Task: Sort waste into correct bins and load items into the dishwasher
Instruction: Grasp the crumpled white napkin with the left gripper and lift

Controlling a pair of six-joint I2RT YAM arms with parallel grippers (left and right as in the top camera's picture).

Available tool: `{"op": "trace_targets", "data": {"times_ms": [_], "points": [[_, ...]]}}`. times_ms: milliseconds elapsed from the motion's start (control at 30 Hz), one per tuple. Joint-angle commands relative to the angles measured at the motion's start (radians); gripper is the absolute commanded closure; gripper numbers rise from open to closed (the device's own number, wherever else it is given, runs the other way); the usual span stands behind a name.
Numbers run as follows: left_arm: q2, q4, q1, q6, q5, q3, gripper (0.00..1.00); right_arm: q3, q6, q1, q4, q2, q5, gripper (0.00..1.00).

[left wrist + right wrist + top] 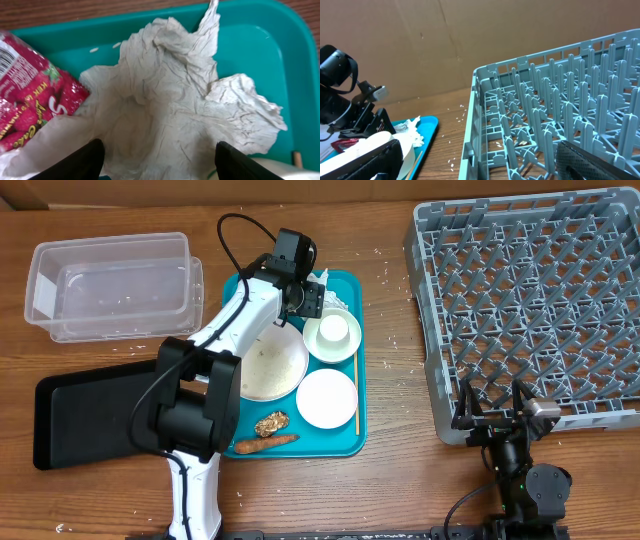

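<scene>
Crumpled napkin (170, 100) (perhaps untouched) lies in teal tray (250, 30) on wooden table (400, 480).

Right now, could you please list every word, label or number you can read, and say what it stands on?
"KEK": small white capitals on the crinkled red plastic wrapper; the following letters are blurred.
"Cake": yellow script lower on it, a probable reading only.
Other print on it is too blurred; nothing else bears text.

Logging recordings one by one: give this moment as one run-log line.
left gripper: open over crumpled napkin on teal tray | right gripper: open, beside grey rack | rack: no dishes visible
</scene>
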Motion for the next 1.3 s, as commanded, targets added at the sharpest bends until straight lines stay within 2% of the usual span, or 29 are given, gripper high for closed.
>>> {"op": "trace_targets", "data": {"times_ms": [0, 67, 133, 200, 300, 500, 1100, 1267], "points": [[0.019, 0.006, 0.004, -0.021, -0.015, 0.017, 0.26, -0.01, -0.005, 0.007, 0.004, -0.008, 0.002, 0.0], [0.019, 0.005, 0.005, -0.021, -0.019, 0.017, 0.26, -0.01, -0.005, 0.007, 0.004, -0.008, 0.002, 0.0], [0.019, 0.005, 0.005, -0.021, -0.019, 0.017, 0.34, -0.01, -0.005, 0.007, 0.004, -0.008, 0.002, 0.0], [0.019, 0.006, 0.005, -0.021, -0.019, 0.017, 0.48, -0.01, -0.005, 0.007, 0.004, -0.008, 0.002, 0.0], [0.019, 0.002, 0.005, -0.021, -0.019, 0.021, 0.61, -0.01, -0.005, 0.007, 0.004, -0.008, 0.002, 0.0], [0.019, -0.051, 0.005, -0.021, -0.018, 0.079, 0.96, -0.01, -0.005, 0.007, 0.004, -0.008, 0.002, 0.0], [0.019, -0.372, 0.005, -0.081, -0.01, 0.465, 0.96, -0.01, -0.005, 0.007, 0.004, -0.008, 0.002, 0.0], [0.019, -0.399, 0.032, -0.083, -0.062, 0.59, 0.96, -0.01, -0.005, 0.007, 0.004, -0.008, 0.002, 0.0]]}}
